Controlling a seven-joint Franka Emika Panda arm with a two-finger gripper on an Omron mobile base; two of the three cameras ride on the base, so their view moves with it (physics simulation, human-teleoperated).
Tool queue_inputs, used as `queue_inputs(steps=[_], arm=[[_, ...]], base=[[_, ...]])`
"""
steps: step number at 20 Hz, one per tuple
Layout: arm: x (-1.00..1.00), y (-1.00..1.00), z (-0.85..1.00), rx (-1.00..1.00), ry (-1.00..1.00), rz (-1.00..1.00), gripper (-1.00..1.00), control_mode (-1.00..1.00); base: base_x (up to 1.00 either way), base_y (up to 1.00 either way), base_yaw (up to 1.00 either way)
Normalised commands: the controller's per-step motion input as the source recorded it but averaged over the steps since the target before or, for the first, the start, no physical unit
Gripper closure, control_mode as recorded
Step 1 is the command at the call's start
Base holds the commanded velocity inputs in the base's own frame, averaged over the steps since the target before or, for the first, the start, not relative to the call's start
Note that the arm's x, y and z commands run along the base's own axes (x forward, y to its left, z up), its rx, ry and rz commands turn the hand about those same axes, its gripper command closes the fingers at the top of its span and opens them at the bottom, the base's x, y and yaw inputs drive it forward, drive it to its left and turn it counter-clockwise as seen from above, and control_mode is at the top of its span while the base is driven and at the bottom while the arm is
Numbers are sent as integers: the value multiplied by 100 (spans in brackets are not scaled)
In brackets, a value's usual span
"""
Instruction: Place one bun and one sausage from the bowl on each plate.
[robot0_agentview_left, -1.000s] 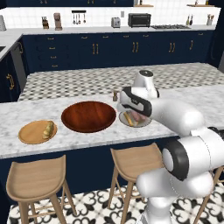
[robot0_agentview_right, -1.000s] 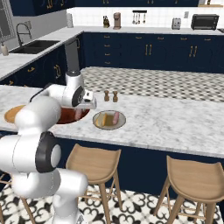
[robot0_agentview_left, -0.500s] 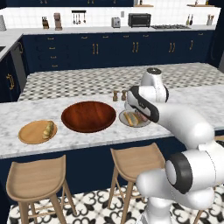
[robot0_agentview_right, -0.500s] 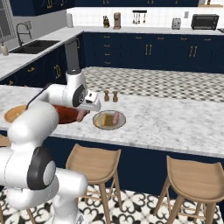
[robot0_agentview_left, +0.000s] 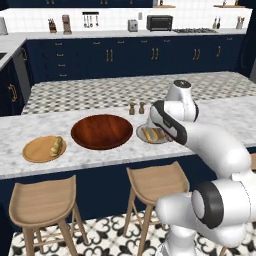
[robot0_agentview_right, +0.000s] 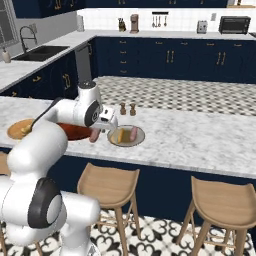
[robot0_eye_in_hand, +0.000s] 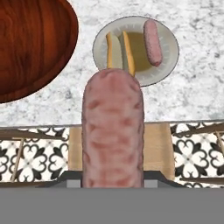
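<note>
Kitchen: navy cabinets (robot0_agentview_left: 100, 57), marble island counter (robot0_agentview_left: 100, 155), toaster oven (robot0_agentview_left: 159, 22) at 12 o'clock, wooden stools (robot0_agentview_left: 42, 202)

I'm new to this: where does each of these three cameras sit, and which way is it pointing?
Left base view: behind the arm to its left, facing forward and down over the counter at the bowl, wooden plate and grey plate; the white arm rises lower right.
Right base view: behind to its right, facing the same counter; the arm rises lower left, its claw holding a sausage.
Hand view: on the hand, looking along the claw, down past the held sausage onto the grey plate.
Shared: both base views show the grey plate with its bun.
</note>
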Motion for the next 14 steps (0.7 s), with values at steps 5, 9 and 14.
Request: queue_inputs(steps=[5,9,14], arm=[[0,0,0,0,0,0,100,100],[0,0,0,0,0,0,100,100],[0,0,0,0,0,0,100,100]], base=[[-39,97,7],[5,100,7],[39,68,2]])
